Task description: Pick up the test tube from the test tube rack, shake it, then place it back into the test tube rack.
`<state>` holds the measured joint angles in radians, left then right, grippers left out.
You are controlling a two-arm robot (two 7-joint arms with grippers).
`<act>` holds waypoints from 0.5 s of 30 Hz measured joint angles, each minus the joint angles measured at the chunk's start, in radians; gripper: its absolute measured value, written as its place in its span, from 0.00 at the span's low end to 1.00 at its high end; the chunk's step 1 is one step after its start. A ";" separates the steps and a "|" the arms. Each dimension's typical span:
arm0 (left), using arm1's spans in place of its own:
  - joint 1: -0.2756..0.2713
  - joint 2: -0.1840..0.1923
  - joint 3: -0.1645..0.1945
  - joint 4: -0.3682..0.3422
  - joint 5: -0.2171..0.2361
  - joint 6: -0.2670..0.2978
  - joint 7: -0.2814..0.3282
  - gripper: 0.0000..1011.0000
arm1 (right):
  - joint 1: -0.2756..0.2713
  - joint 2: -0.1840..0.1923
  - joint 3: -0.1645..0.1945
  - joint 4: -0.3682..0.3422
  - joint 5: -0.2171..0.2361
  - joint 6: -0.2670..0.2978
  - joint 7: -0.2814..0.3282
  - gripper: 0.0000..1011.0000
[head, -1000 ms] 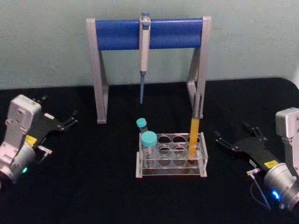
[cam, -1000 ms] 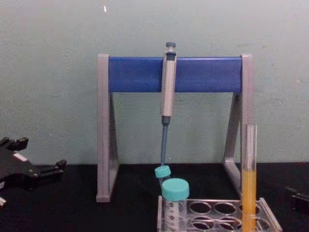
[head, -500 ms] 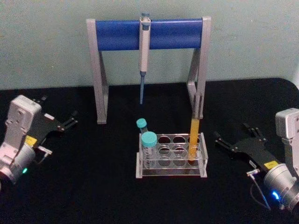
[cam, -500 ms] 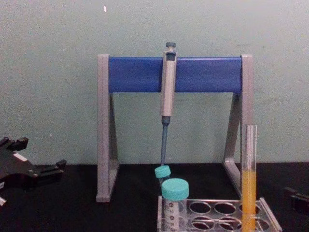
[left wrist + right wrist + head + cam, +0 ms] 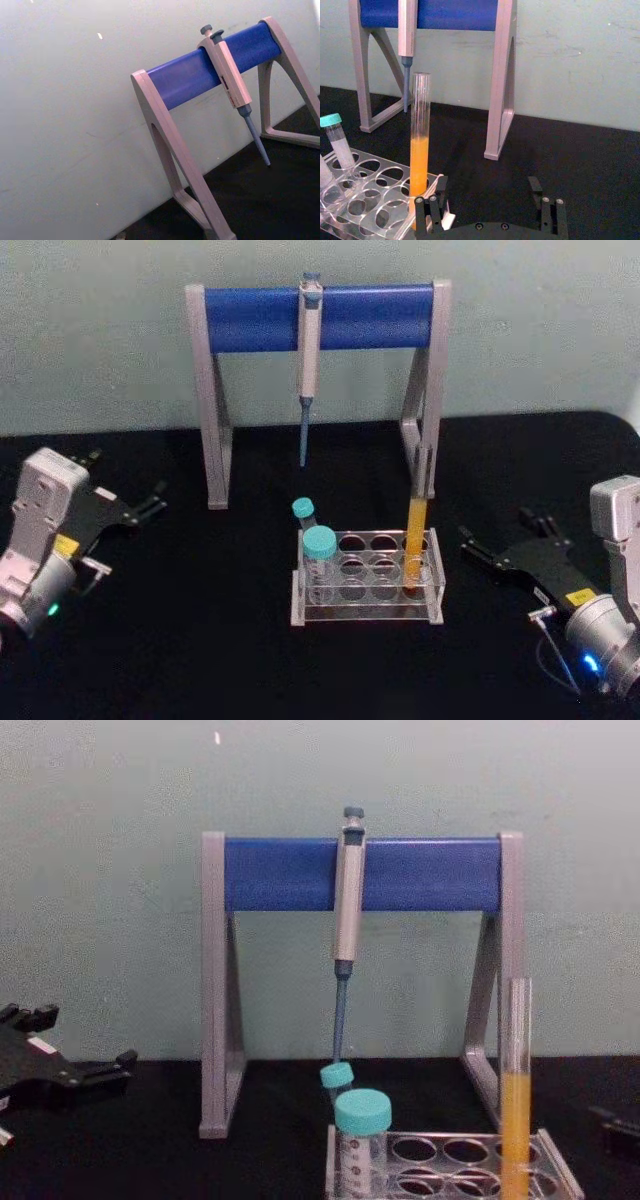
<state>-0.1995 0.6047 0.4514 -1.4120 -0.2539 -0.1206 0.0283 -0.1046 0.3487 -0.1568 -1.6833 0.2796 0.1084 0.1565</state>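
**Test tube seated in rack, grippers apart**

The test tube [image 5: 415, 540] is being held upright in a right-end hole of the test tube rack [image 5: 366, 580] on the black surface [image 5: 200, 640]. The right gripper [image 5: 500, 545] is being kept released, empty, near the rack's right side, apart from the tube. The left gripper [image 5: 135, 505] is being kept released, well apart at the left.
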 joint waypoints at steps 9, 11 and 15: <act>0.000 0.000 0.000 0.000 0.000 0.000 0.000 0.99 | 0.000 0.000 0.000 0.000 0.000 0.000 0.000 0.99; 0.000 0.000 0.000 0.000 0.000 0.000 0.000 0.99 | 0.000 0.000 0.000 0.000 0.000 0.000 0.000 0.99; 0.000 0.000 0.000 0.000 0.000 0.000 0.000 0.99 | 0.000 0.000 0.000 0.000 0.000 0.000 0.000 0.99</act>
<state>-0.1996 0.6047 0.4513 -1.4120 -0.2539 -0.1205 0.0283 -0.1046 0.3487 -0.1567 -1.6834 0.2797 0.1083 0.1565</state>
